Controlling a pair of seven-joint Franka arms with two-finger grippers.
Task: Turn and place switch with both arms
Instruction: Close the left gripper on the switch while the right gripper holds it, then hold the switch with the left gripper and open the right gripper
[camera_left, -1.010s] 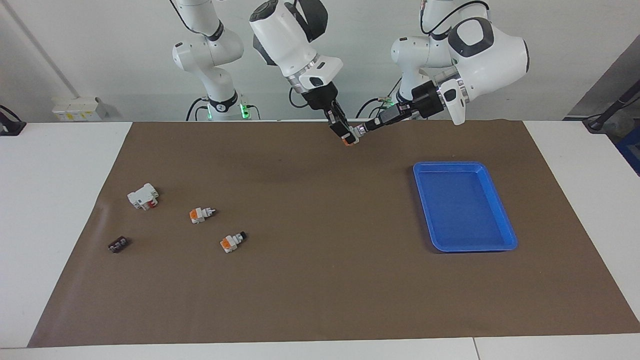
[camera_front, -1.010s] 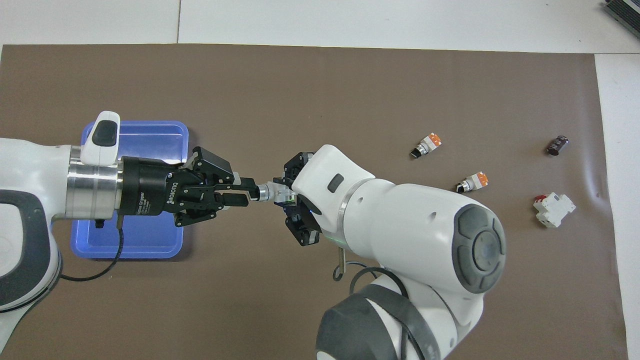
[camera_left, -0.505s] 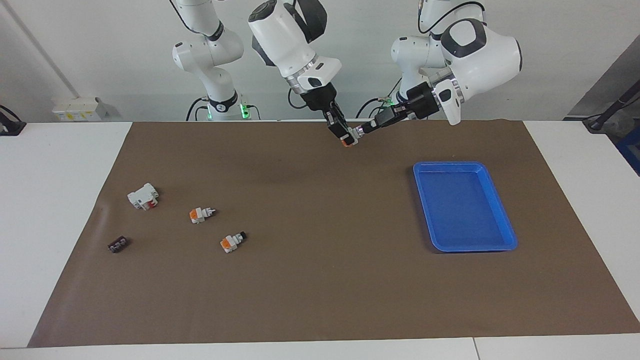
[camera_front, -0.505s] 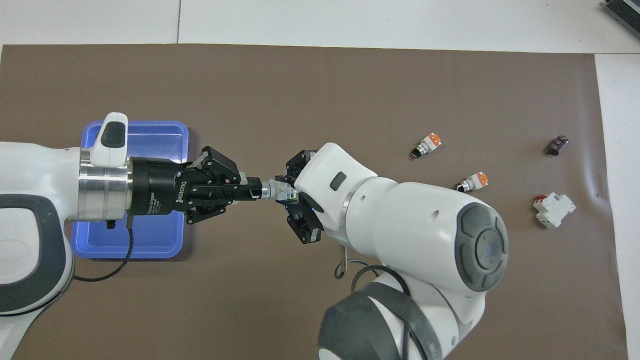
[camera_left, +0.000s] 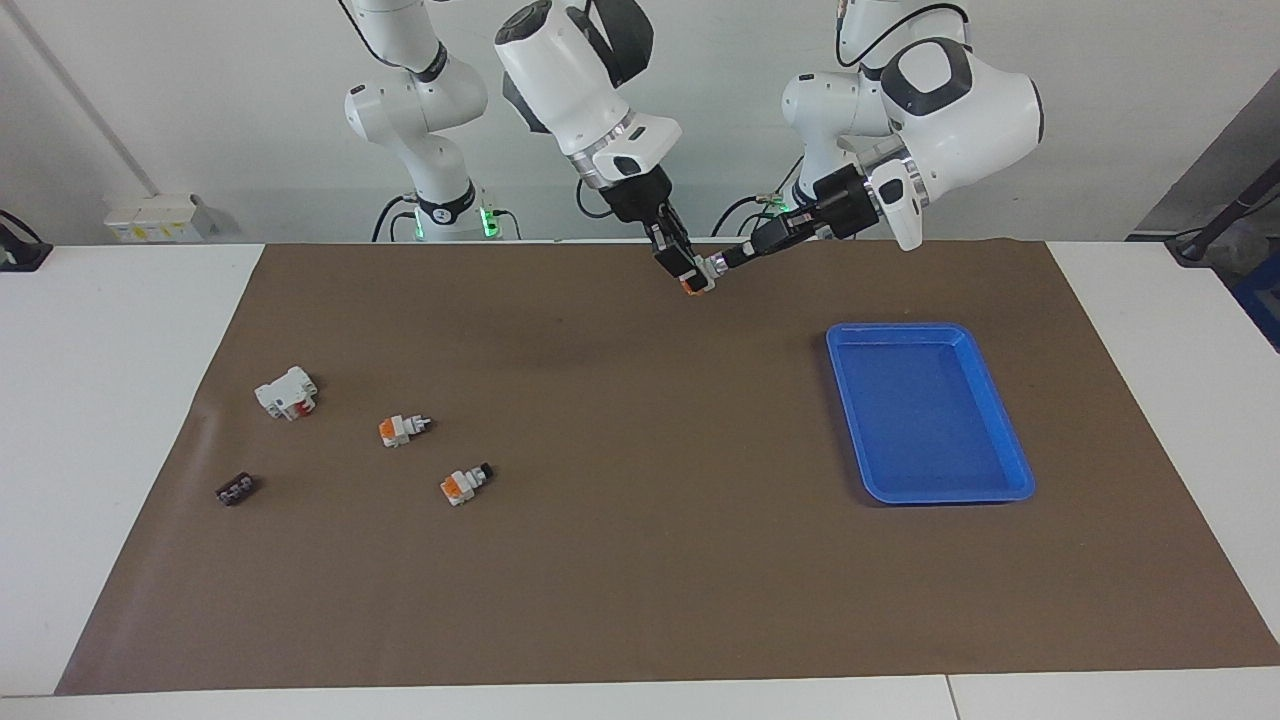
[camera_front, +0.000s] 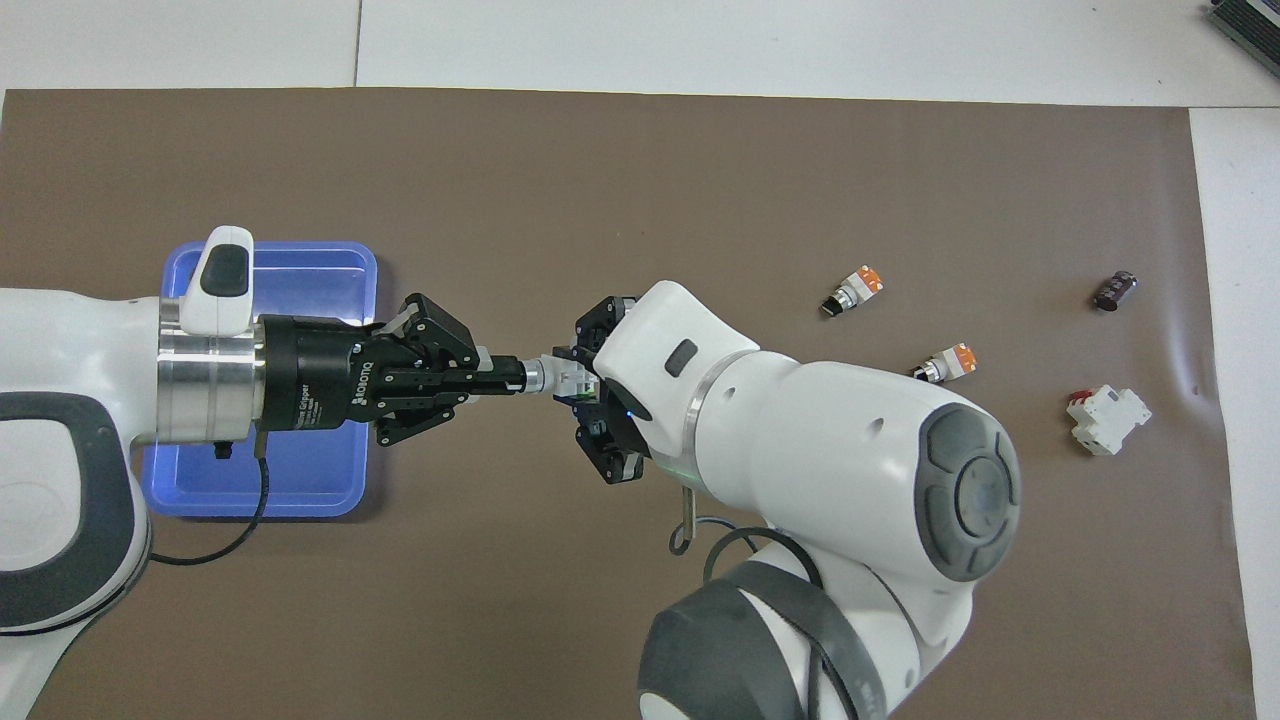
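Both grippers, left (camera_front: 508, 378) and right (camera_left: 686, 272), clamp the switch (camera_left: 697, 277); only the facing view shows its orange block.

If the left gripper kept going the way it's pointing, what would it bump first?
It already touches it: the left gripper is shut on the knob of the switch. Pushing on, it would probably press that switch into the right gripper, which is holding its body.

Blue tray (camera_left: 1005, 440) (empty), white-red block (camera_left: 285, 392).
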